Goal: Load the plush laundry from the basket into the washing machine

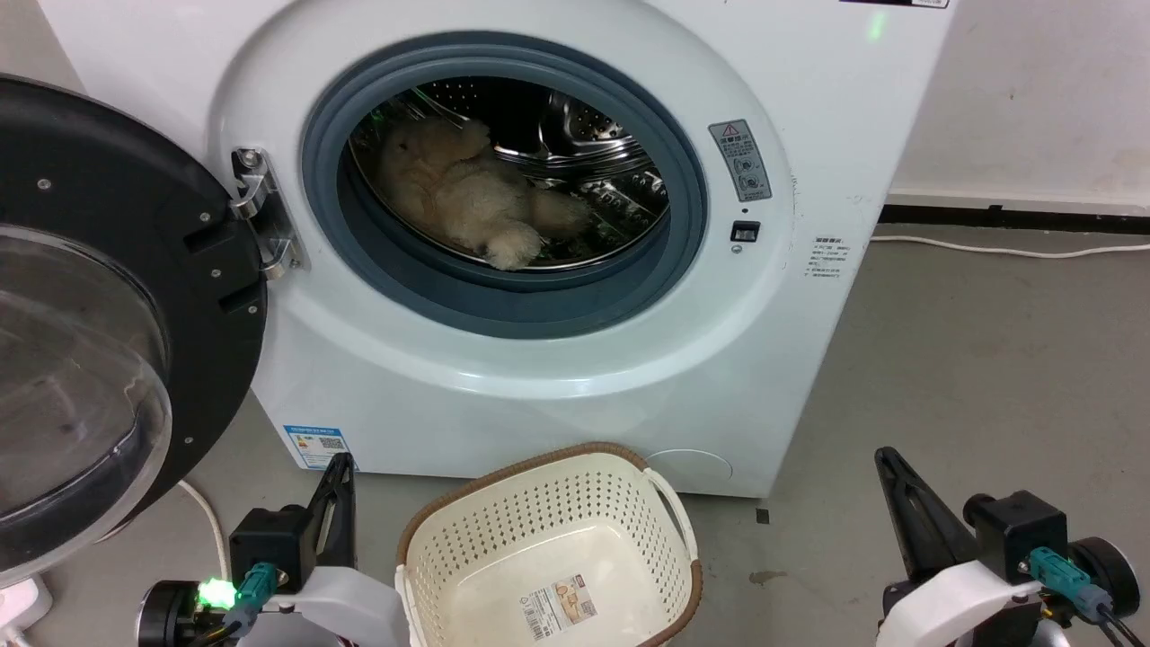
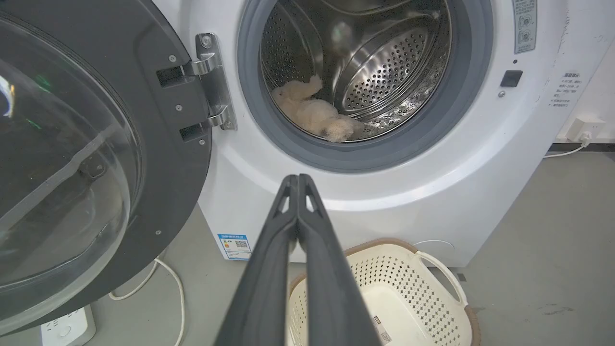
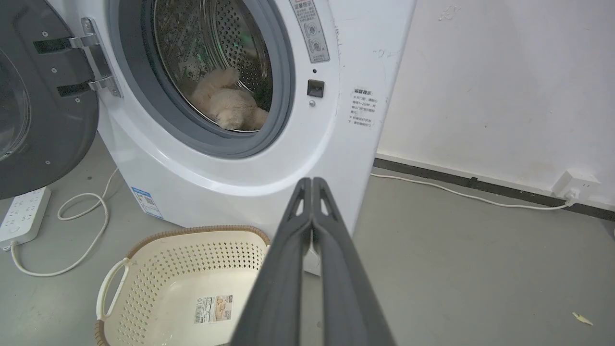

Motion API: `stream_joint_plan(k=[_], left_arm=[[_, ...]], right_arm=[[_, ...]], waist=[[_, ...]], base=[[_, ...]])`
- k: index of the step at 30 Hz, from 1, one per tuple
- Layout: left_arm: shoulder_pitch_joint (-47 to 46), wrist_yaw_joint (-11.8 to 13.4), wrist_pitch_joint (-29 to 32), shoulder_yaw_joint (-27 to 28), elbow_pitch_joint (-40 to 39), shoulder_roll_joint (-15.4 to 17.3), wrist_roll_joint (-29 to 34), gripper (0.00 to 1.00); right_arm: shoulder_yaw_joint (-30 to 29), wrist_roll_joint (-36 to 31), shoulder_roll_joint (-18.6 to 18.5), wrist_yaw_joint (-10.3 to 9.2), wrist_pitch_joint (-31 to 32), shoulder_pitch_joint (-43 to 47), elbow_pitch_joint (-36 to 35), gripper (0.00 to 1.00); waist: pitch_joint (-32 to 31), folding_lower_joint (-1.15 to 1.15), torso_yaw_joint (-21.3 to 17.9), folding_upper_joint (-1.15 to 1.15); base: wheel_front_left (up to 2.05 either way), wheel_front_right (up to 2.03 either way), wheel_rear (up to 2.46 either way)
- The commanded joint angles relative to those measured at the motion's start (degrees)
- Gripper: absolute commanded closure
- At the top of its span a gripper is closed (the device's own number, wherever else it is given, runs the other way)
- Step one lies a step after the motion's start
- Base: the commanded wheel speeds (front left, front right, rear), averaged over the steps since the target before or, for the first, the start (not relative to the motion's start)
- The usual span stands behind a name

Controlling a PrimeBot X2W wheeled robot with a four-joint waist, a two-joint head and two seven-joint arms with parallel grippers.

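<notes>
The fluffy cream-beige plush laundry (image 1: 467,193) lies inside the steel drum of the white washing machine (image 1: 539,377), also seen as the plush (image 2: 314,113) and the plush (image 3: 226,101). The porthole door (image 1: 99,305) stands swung open to the left. The cream basket (image 1: 552,557) sits on the floor in front of the machine, holding nothing but its label sticker (image 1: 561,607). My left gripper (image 1: 340,463) is at the lower left, shut on nothing, its fingers pressed together (image 2: 298,179). My right gripper (image 1: 885,454) is at the lower right, likewise shut and empty (image 3: 312,181).
A white power strip (image 3: 21,216) and looped cable (image 3: 81,226) lie on the grey floor under the open door. Another cable (image 3: 461,192) runs along the wall to a socket (image 3: 574,185). Bare floor stretches right of the machine.
</notes>
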Motion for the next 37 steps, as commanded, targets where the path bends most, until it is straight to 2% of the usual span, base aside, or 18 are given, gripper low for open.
stream_joint_plan(k=[1, 37], left_arm=[[-0.9, -0.2, 0.0, 0.2, -0.1, 0.0, 0.1, 1.0], [-0.9, -0.2, 0.0, 0.2, -0.1, 0.0, 0.1, 1.0]], right_arm=[[0.0, -0.4, -0.1, 0.03, 0.0, -0.7, 0.1, 1.0], [0.0, -0.4, -0.1, 0.03, 0.0, -0.7, 0.1, 1.0]], waist=[[0.0, 0.01, 0.0, 0.0], [0.0, 0.01, 0.0, 0.0]], base=[[0.0, 0.0, 0.0], [0.0, 0.0, 0.0]])
